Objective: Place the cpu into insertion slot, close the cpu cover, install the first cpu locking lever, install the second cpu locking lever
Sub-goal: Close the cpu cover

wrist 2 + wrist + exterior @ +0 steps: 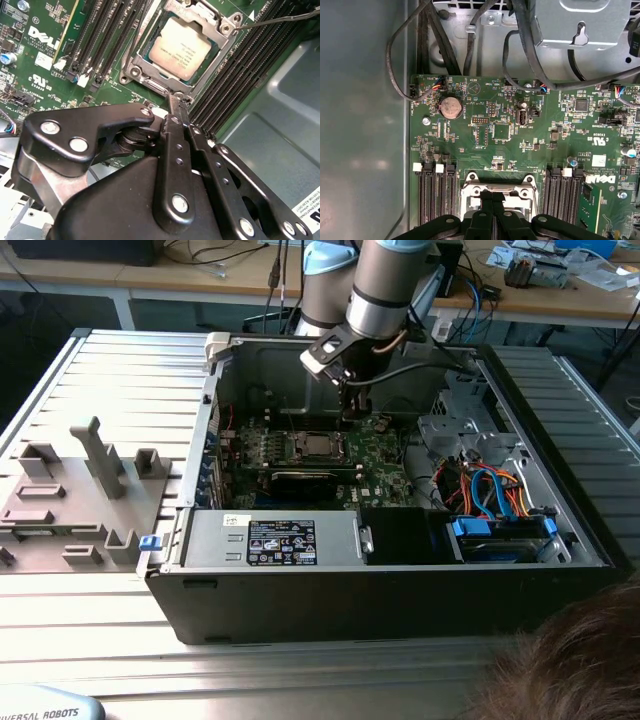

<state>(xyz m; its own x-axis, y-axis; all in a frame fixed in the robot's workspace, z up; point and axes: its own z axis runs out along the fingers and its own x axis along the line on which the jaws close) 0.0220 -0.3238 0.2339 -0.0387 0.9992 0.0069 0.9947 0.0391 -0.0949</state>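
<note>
Ribbed grey metal table (90, 570) held an open black computer case (380, 590), with the robot arm poised over its inside. The black two-fingered gripper (176, 102) had its fingers pressed together. Its tips sat right at the edge of the small square, silver-rimmed insertion slot (131, 67); they pinched nothing. Beyond the tips, the flat square silver-grey cpu (181, 50) lay seated in the slot. It showed through the window of the thin silver metal cpu cover (212, 52), which appeared to lie down over it. A thin wire locking lever (280, 20) stuck out from a far corner of the slot, seemingly unlatched. Long black memory slots (235, 75) flanked the slot on the green motherboard (520, 130). The likeliest risk was a springy lever slipping off the narrow tips. They could then scrape the board or the nearby slots, and the cover would stay unclamped.
</note>
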